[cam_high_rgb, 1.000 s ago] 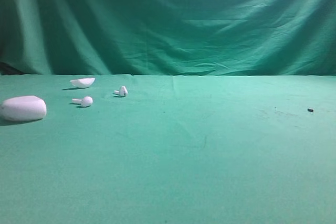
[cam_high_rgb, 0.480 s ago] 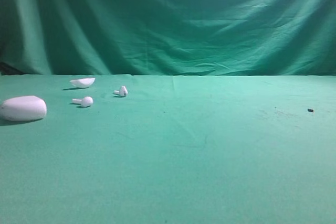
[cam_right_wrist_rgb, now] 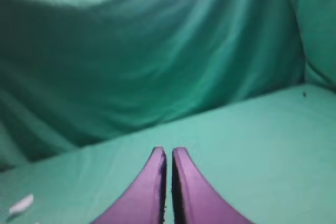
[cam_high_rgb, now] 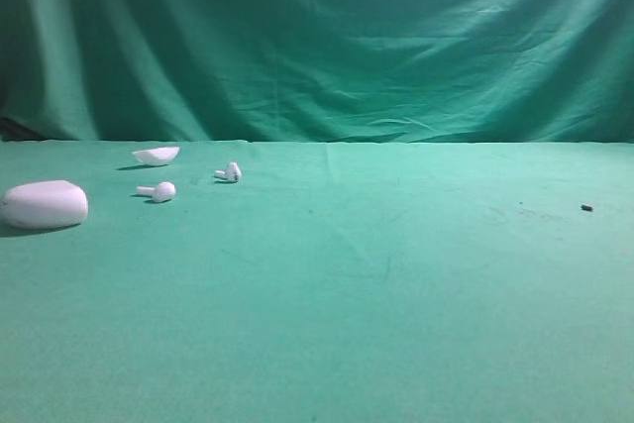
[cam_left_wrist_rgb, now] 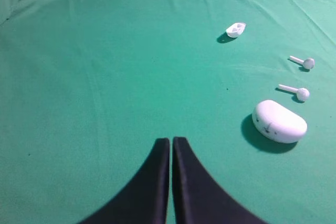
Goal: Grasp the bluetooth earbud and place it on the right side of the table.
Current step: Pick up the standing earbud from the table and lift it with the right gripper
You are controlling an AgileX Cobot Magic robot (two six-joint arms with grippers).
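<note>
Green cloth covers the table (cam_high_rgb: 396,284); the bluetooth earbud (cam_high_rgb: 158,190) lies at its far left, beside its twin (cam_high_rgb: 229,173), the shell (cam_high_rgb: 157,155) and the case (cam_high_rgb: 44,204); we judge the reach not yet begun; our left gripper (cam_left_wrist_rgb: 171,141) and right gripper (cam_right_wrist_rgb: 168,151) show jaws pressed together, holding nothing; next we must part the left jaws and descend on the earbud.
</note>
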